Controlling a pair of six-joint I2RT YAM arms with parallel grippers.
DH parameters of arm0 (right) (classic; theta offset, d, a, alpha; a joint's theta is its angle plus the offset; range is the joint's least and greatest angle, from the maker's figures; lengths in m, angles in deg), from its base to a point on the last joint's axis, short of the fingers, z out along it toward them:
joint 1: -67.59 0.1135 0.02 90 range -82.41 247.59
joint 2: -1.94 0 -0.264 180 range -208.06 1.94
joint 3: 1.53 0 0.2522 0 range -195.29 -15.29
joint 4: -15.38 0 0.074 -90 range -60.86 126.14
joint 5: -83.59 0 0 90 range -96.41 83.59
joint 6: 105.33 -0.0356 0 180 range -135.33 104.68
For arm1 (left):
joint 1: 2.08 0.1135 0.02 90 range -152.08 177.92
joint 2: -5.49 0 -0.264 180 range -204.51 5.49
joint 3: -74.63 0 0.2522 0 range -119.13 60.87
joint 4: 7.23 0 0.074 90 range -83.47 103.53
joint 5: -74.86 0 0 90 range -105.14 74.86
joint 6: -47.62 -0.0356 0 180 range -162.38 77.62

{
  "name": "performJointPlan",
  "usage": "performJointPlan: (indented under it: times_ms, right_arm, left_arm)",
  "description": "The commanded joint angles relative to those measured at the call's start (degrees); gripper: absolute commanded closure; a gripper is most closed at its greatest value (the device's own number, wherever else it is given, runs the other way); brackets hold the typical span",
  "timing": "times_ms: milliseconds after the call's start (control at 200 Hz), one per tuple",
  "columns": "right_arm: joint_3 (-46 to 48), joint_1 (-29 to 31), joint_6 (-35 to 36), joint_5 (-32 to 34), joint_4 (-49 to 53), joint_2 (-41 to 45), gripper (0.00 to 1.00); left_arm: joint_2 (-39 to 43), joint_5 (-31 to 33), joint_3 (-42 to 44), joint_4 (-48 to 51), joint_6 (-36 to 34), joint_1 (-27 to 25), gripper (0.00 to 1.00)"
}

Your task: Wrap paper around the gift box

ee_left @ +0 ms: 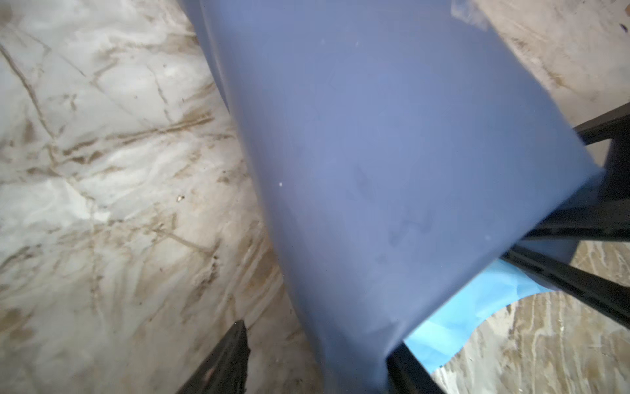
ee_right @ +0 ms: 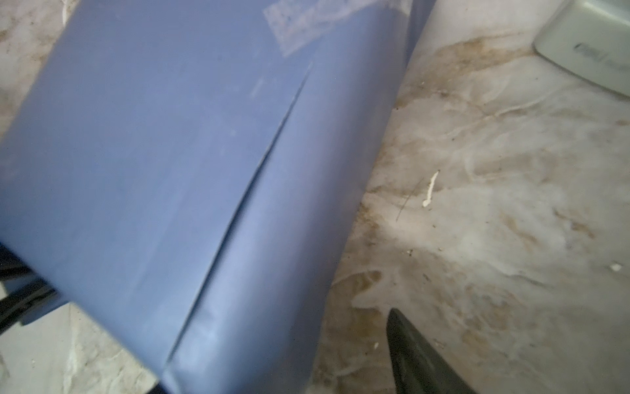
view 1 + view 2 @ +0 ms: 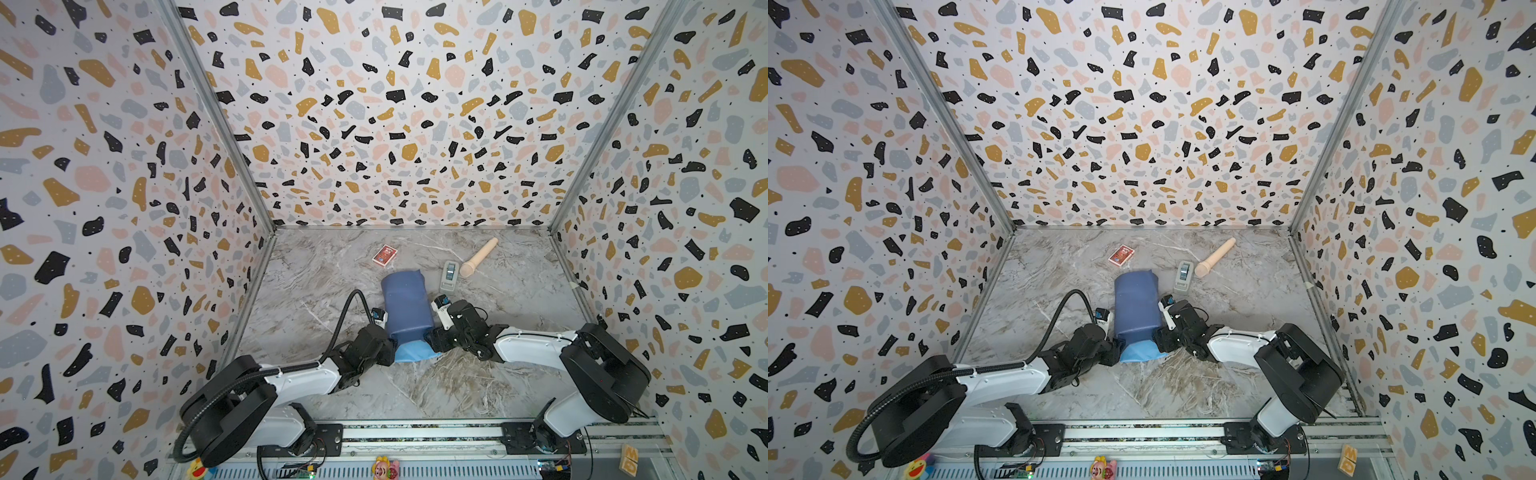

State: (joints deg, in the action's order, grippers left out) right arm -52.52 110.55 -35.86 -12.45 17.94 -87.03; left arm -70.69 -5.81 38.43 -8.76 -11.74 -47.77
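Note:
The paper (image 3: 405, 303) (image 3: 1138, 303) is folded into a dull blue sleeve lying lengthwise mid-table. The gift box is hidden inside it. A lighter blue flap (image 3: 411, 353) (image 3: 1140, 353) sticks out flat at the near end. My left gripper (image 3: 390, 340) (image 3: 1119, 343) sits at the sleeve's near left corner. In the left wrist view the paper (image 1: 375, 170) wall stands between two spread fingers (image 1: 235, 354), with a gap beside it. My right gripper (image 3: 430, 334) (image 3: 1156, 334) sits at the near right corner, open. One of its fingers (image 2: 416, 358) stands clear of the paper (image 2: 170, 170). A taped seam (image 2: 255, 170) runs along the top.
Behind the sleeve lie a red card pack (image 3: 384, 254) (image 3: 1121, 254), a grey tape dispenser (image 3: 449, 275) (image 3: 1183, 276) (image 2: 586, 51) and a pale wooden roller (image 3: 478, 257) (image 3: 1214, 257). Patterned walls close in the marbled table (image 3: 316, 291) on three sides.

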Motion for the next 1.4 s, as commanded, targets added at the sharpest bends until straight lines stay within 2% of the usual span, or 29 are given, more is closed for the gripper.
performJointPlan:
  times_ms: [0,140,405,606,876,1076,1231,1397]
  right_arm:
    - [-1.22,-0.33,-0.6,-0.37,-0.51,0.09,0.3]
    - [-1.26,-0.33,-1.23,-1.11,-1.25,-0.6,0.36]
    - [-1.36,-0.18,-2.91,-1.39,-2.39,-2.13,0.53]
    - [-1.87,0.59,-4.63,1.63,-2.14,-3.39,0.67]
    - [-2.93,2.71,-9.44,8.47,-0.64,-4.32,0.8]
    - [-4.24,4.62,-10.91,13.87,1.09,-4.55,0.86]
    - [-4.44,4.85,-11.06,15.03,1.27,-3.9,0.86]
    - [-3.23,4.85,-9.47,14.26,2.73,-0.96,0.72]
  left_arm:
    - [-1.93,0.63,-1.55,-1.6,-0.37,0.26,0.47]
    - [-3.83,0.5,-2.04,-3.29,0.73,0.22,0.53]
    - [-7.06,-0.51,-2.27,-5.33,1.67,0.19,0.61]
    - [-8.06,-0.82,-1.93,-6.47,3.34,-0.46,0.69]
    - [-9.2,0.4,-2.3,-6.9,7.26,-1.74,0.77]
    - [-8.91,1.62,-2.45,-6.33,9.25,-1.9,0.81]
    - [-8.99,1.92,-2.92,-6.08,9.35,-1.88,0.84]
    - [-8.72,2.05,-2.91,-5.72,9.36,-1.87,0.86]
